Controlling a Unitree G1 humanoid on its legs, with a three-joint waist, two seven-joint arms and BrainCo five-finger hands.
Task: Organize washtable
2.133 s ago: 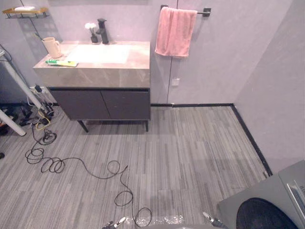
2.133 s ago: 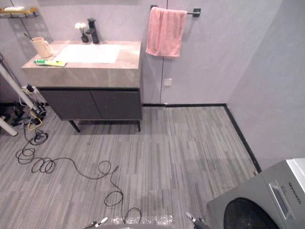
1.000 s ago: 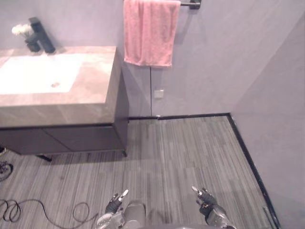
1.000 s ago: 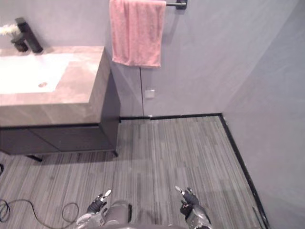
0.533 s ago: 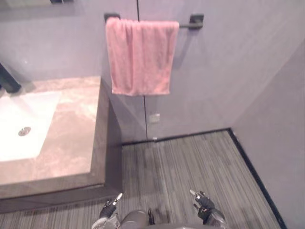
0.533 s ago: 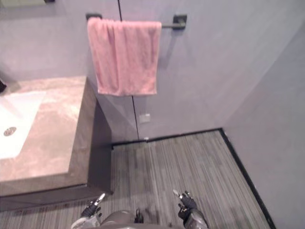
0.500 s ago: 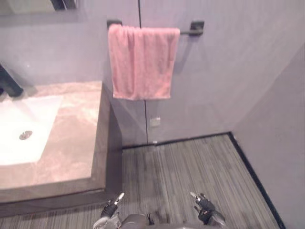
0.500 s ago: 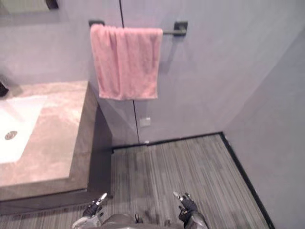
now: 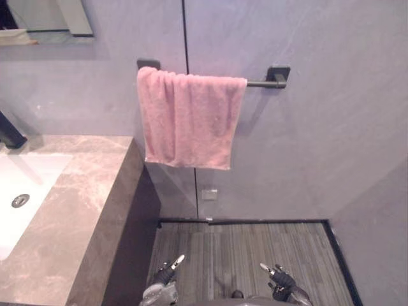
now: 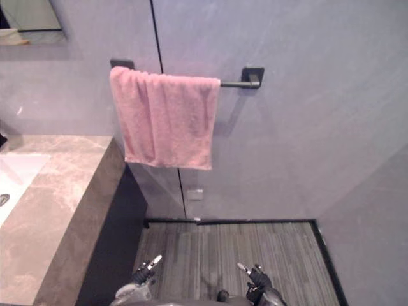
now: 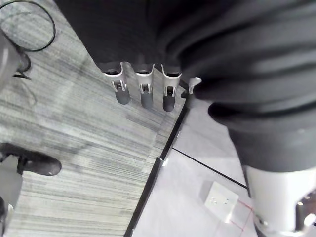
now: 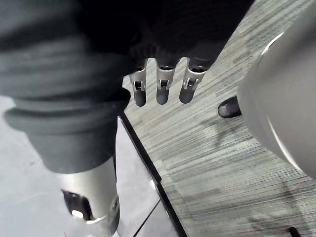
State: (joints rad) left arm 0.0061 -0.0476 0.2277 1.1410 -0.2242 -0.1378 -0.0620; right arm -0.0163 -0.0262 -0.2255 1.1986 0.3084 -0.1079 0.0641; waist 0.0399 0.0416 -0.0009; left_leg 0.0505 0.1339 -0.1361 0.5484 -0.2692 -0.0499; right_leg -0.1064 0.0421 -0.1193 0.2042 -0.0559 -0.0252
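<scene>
The washtable (image 9: 83, 210) has a brown stone top and stands at the left, with a white basin (image 9: 25, 185) sunk into it. A black faucet (image 9: 9, 135) shows at the far left edge. A pink towel (image 9: 190, 120) hangs over a black bar (image 9: 275, 78) on the wall, to the right of the washtable. My left hand (image 9: 167, 279) and right hand (image 9: 281, 283) hang low over the floor, both open and empty. In the wrist views the left fingers (image 11: 143, 94) and right fingers (image 12: 160, 90) are straight above the floor.
A white wall socket (image 9: 208, 194) sits below the towel. A black skirting (image 9: 255, 222) runs along the foot of the grey wall. Striped grey floor (image 9: 248, 248) lies between the washtable's dark side and the right wall. A mirror's lower corner (image 9: 44, 16) shows at the top left.
The camera has come closer to the wall and tipped up, so the towel and washtable look bigger. The cup and toothpaste have passed beyond the left edge. Both hands stay low and empty.
</scene>
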